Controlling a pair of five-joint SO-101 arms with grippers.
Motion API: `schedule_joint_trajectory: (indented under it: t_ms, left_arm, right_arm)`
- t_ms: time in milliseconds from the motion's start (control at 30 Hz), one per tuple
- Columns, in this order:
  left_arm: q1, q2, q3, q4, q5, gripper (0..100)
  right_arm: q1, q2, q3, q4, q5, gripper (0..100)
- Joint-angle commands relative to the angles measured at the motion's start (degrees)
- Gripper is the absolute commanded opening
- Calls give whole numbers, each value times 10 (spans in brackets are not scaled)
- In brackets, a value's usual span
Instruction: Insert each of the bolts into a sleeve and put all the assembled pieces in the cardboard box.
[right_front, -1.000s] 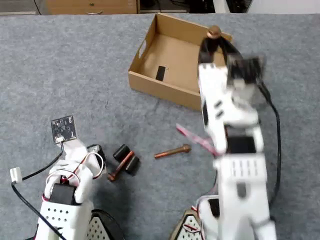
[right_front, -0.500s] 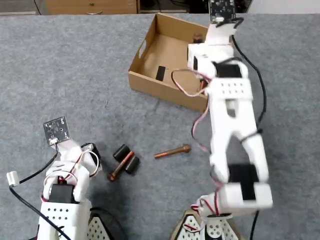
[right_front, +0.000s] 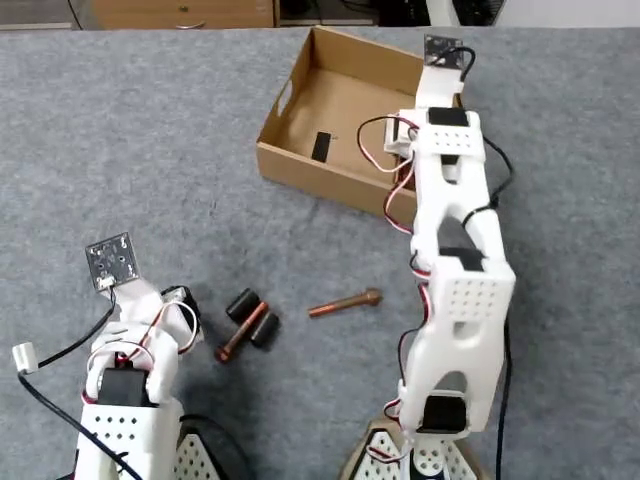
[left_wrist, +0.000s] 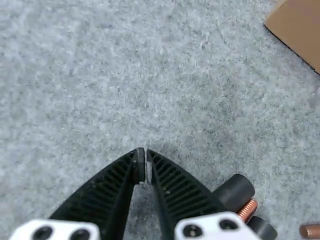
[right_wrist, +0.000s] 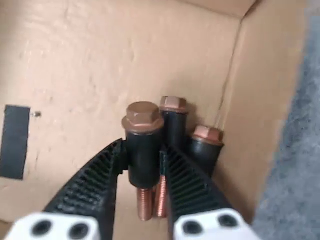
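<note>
Surface: grey tabletop (right_front: 150, 130) with a short, felt-like nap. A wooden drawer front (right_front: 185, 12) runs along the far edge.

Cardboard box (right_front: 300, 165): open-topped plain brown board with a hand slot in one wall and a strip of black tape (right_front: 321, 146) on its floor.

Right arm (right_front: 455, 230): white, stretched over the box. The right jaws are black and ribbed, clamped on an assembled piece (right_wrist: 143, 165), a smooth black cylindrical sleeve with a copper-coloured hex-head bolt through it and the thread showing below. It is held tilted well over inside the box.

Two more assembled pieces (right_wrist: 173, 125) (right_wrist: 205, 145) lie in the box corner beside it.

Left arm (right_front: 130, 370): low over the tabletop. The left jaws are almost tip to tip and grip nothing.

On the tabletop between the arms: a loose bolt (right_front: 345, 303), and two black sleeves (right_front: 242, 303) (right_front: 266, 331) lying against a second bolt (right_front: 232, 345).
</note>
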Motion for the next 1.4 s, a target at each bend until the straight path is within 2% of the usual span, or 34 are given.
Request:
schedule_joint_trajectory:
  t_ms: [0,100,267,433,600,800,1033,1100,1200,1267,1367]
  left_arm:
    - [-4,-3,8,-9,-4,19]
    - [-4,-3,8,-9,-4,19]
    - [-5,-3,8,-9,-4,19]
    - [-5,-3,8,-9,-4,19]
    - [-5,-3,8,-10,-4,19]
    - [-5,-3,8,-11,-3,19]
    - [-9,-3,8,-11,-4,19]
    - [-28,-3,8,-12,-4,19]
    - [-65,-3,8,-3,-4,19]
    - [-87,-3,6,31,-5,19]
    - [-123,-3,-21,93,-5,19]
  right_arm:
    - [-6,15,-80,47,-4,142]
    - [-8,29,-111,68,-4,211]
    - [-9,31,-168,118,-7,212]
    - [-29,31,-313,275,-8,214]
    - [-68,31,-524,461,-4,214]
    - [-97,-21,-604,456,25,213]
    - [-175,-174,-483,456,50,213]
    - [-212,-223,-415,456,127,213]
    - [-264,-284,-297,456,318,213]
    - [-288,-317,-227,454,425,213]
    - [-308,-357,-153,453,548,213]
